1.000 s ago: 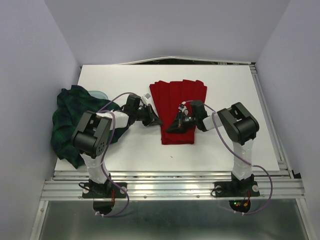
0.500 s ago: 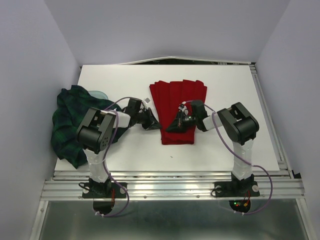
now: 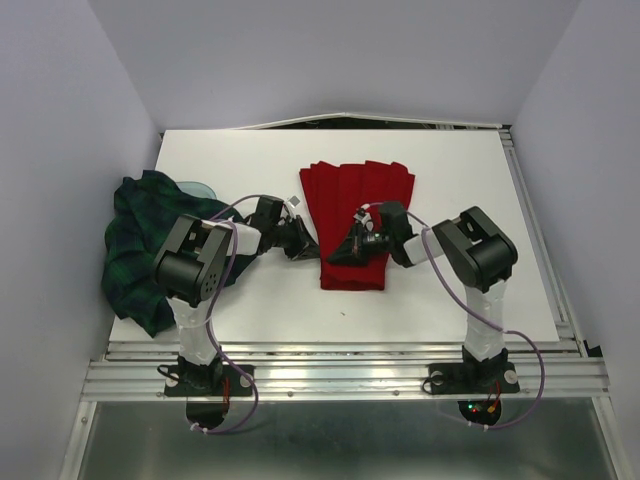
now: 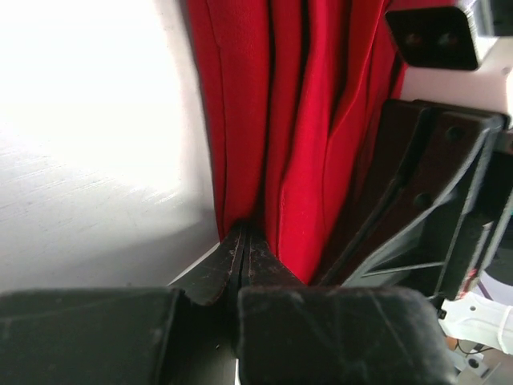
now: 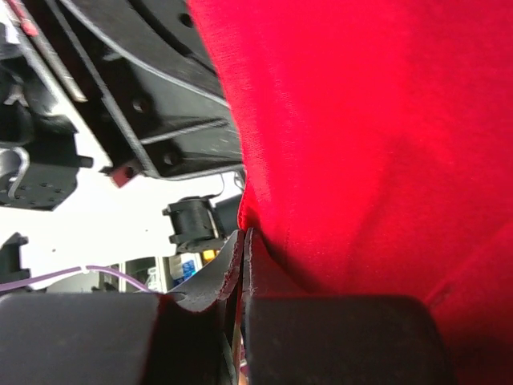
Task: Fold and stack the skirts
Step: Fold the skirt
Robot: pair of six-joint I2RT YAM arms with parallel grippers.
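The red skirt [image 3: 357, 200] lies flat mid-table, folded into a long pleated strip. The plaid skirt [image 3: 135, 245] lies crumpled at the left edge. My left gripper [image 3: 310, 248] sits low at the red skirt's left edge; in the left wrist view its jaws [image 4: 244, 233] are pressed shut with the tips at the edge of the red cloth [image 4: 304, 120]. My right gripper [image 3: 342, 254] rests on the skirt's lower part; its jaws [image 5: 243, 234] are shut, pinching a fold of the red cloth [image 5: 361, 120].
The white table [image 3: 450, 290] ends in an aluminium rail [image 3: 340, 360] at the front and a side rail [image 3: 535, 230] on the right. The two grippers are close together, each showing in the other's wrist view. A pale round thing [image 3: 197, 186] peeks from under the plaid skirt.
My left gripper has moved a little right and down to the red skirt's left edge. My right gripper has shifted slightly left, and the skirt's lower end has moved left with it.
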